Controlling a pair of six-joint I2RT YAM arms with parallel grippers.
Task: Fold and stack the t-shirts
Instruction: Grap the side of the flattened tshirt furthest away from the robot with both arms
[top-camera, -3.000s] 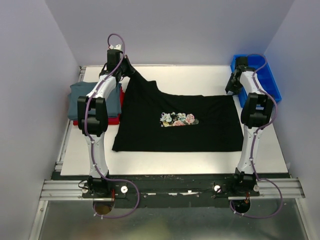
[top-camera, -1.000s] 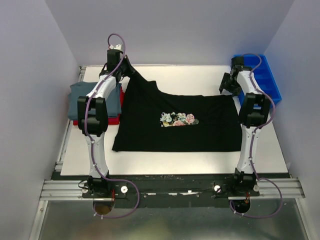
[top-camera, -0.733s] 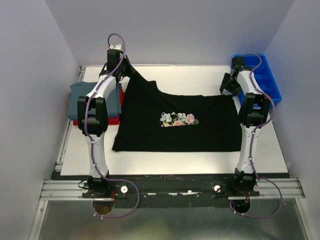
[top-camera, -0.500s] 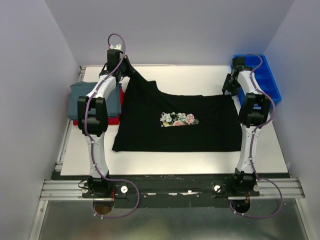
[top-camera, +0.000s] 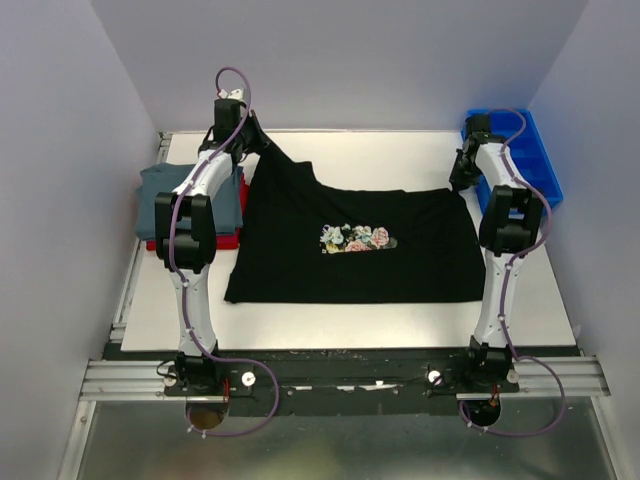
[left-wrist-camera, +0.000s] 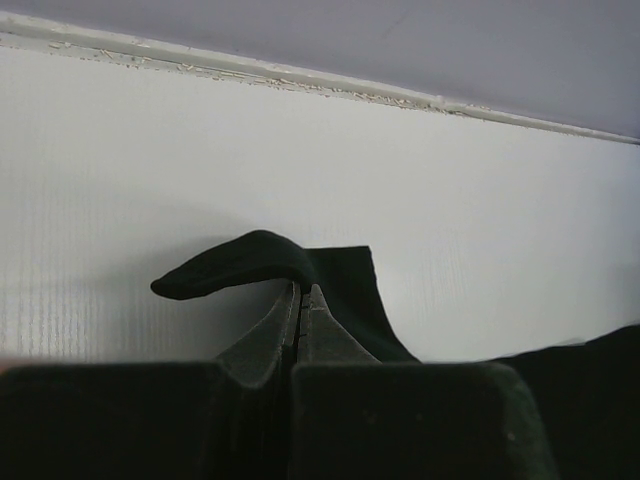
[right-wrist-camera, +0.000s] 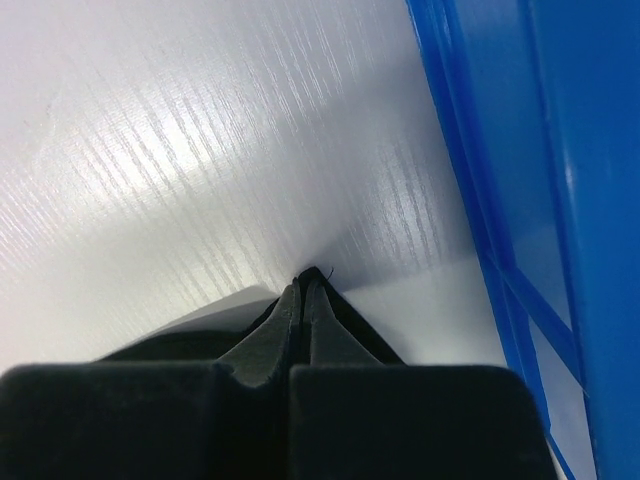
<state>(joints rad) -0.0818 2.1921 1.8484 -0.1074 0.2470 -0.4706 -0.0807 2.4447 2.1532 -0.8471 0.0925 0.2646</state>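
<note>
So the right gripper (right-wrist-camera: 303, 290) just clamped onto the far right corner of the soft black floral-print t-shirt (top-camera: 350, 255) spread mid-table, left gripper (left-wrist-camera: 301, 296) pinching the far left corner, fold's probably next.

You see only a sliver of the red tee (top-camera: 230, 241) under the grey-blue tee (top-camera: 155, 200) (the left arm (top-camera: 190, 228) crosses both), and the blue bin (right-wrist-camera: 530, 150) is partly covered by the right arm.
</note>
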